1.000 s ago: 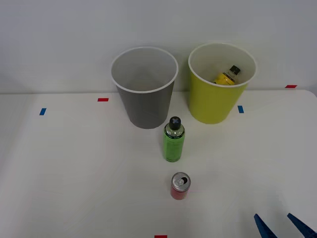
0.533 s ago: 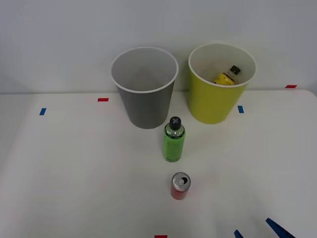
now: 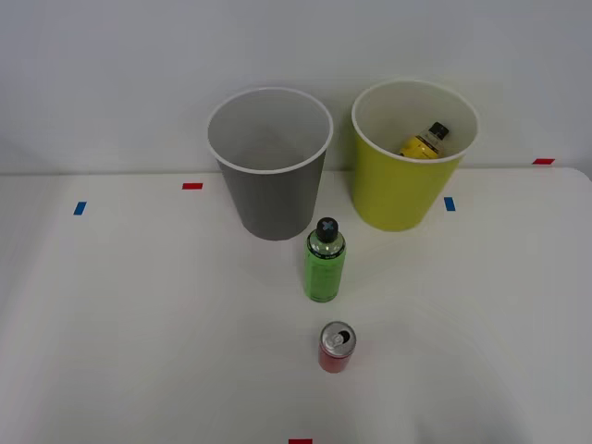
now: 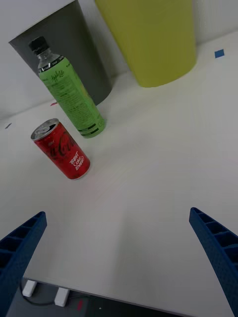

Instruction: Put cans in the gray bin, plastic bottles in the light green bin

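A small red can with a silver top stands upright near the table's front. Behind it stands a green-labelled plastic bottle with a black cap. The gray bin stands at the back. To its right is the light green bin, and a yellow-labelled bottle lies inside it. My right gripper is open, fingers wide apart, nothing between them. It hangs above the table near the front edge, apart from the can.
Small red tape marks and blue tape marks dot the white table. A pale wall rises behind the bins. The table's front edge lies just below the fingers.
The blue fingertips at the front view's lower right moved left and down, then left that view. The can, bottles and bins stayed put.
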`<action>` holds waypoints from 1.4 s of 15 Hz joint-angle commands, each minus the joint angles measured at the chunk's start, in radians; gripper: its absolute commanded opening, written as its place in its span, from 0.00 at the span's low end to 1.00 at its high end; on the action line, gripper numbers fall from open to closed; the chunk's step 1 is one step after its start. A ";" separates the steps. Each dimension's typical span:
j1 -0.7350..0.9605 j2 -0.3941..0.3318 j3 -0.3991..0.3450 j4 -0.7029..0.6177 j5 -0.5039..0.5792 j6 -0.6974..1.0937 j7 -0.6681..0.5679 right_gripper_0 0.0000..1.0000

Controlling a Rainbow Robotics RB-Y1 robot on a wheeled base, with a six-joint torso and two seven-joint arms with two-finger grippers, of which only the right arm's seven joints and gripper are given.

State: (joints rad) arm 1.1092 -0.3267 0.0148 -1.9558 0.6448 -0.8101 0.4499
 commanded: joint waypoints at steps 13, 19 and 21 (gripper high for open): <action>-0.026 0.041 -0.044 0.067 -0.211 0.023 0.446 1.00; -0.045 0.046 -0.082 0.067 -0.163 0.023 0.463 1.00; -0.045 0.049 -0.082 0.067 -0.155 0.023 0.467 1.00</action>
State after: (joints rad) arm 1.0640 -0.2793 -0.0671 -1.8883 0.4847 -0.7873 0.9147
